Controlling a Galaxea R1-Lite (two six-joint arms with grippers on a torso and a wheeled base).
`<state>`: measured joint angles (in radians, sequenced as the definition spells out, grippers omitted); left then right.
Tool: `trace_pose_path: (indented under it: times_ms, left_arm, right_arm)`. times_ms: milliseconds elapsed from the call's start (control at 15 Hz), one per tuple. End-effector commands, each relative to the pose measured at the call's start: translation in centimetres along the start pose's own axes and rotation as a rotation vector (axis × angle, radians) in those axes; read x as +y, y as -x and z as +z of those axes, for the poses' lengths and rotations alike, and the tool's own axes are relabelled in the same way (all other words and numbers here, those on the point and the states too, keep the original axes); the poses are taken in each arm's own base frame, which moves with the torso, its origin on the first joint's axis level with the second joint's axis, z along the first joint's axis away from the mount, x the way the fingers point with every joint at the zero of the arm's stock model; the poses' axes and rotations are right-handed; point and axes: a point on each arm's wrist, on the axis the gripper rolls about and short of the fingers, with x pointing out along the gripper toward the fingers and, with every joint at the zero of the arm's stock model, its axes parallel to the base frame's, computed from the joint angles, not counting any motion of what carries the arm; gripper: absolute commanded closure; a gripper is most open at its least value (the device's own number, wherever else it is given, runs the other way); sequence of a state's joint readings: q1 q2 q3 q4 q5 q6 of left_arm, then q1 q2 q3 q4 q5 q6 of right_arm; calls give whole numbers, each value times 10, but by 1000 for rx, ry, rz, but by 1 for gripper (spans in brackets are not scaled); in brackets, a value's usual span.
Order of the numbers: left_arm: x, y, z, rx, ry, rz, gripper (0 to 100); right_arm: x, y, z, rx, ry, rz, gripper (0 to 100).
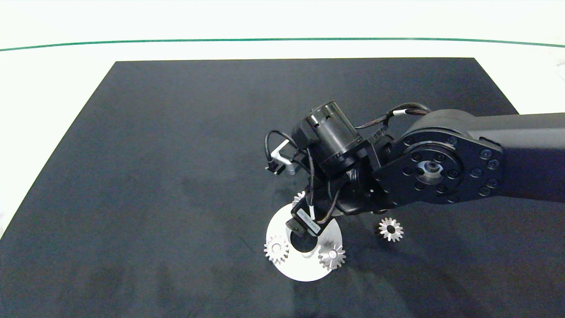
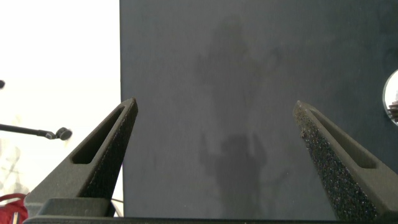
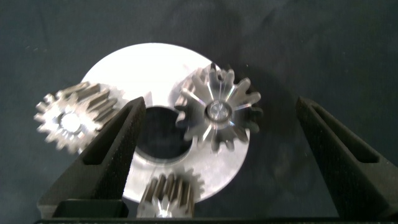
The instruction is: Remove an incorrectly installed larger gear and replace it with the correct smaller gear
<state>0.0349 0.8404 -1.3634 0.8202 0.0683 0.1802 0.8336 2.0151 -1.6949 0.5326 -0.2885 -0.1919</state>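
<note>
The right gripper [image 3: 214, 155] is held wide open and empty, poised over the white disc [image 3: 124, 62]. Between its fingers, about midway between the two pads, sits a gear with long flared teeth, seated on a pin at the disc's rim; from its wider, thicker look in the right wrist view it is judged to be the larger gear [image 3: 217, 113]. Two other mounted gears are seen just outside the gap: one gear [image 3: 73, 118] beyond the left pad, another gear [image 3: 169, 194] close under the palm.

For a clean pickup, the gripper is best kept with the larger gear centred between the pads, then lowered so the teeth are clamped across its width, and the gear is lifted straight up off its pin so the neighbours are not dragged.

The smaller gear [image 1: 390, 229] lies loose on the dark mat [image 1: 176, 154], just beside the right arm and clear of the disc.

The left gripper [image 2: 214, 134] is parked open over bare mat, holding nothing.
</note>
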Motion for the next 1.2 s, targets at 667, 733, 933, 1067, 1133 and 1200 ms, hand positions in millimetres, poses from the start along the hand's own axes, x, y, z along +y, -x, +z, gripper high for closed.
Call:
trace_pose_path:
  times_ms: [667,733,933,1067,1133,1200]
  left_arm:
    - [0,-1,-1,8,-6,0,0]
    - [0,-1,-1,8,-4,0,0]
    - [0,-1,-1,8,-4,0,0]
    - [0,-1,-1,8,-6,0,0]
    - [0,-1,-1,8,-6,0,0]
    - [0,-1,-1,8,-6,1,0]
  right_arm:
    - [0,-10,-3,31,3,-17,3]
    - [0,-11,-3,32,3,-15,5]
    - [1,-12,-4,39,6,-15,11]
    - [1,-14,-5,45,7,-14,15]
    - [1,-14,-5,45,7,-14,17]
    - [1,-14,-5,45,7,-14,18]
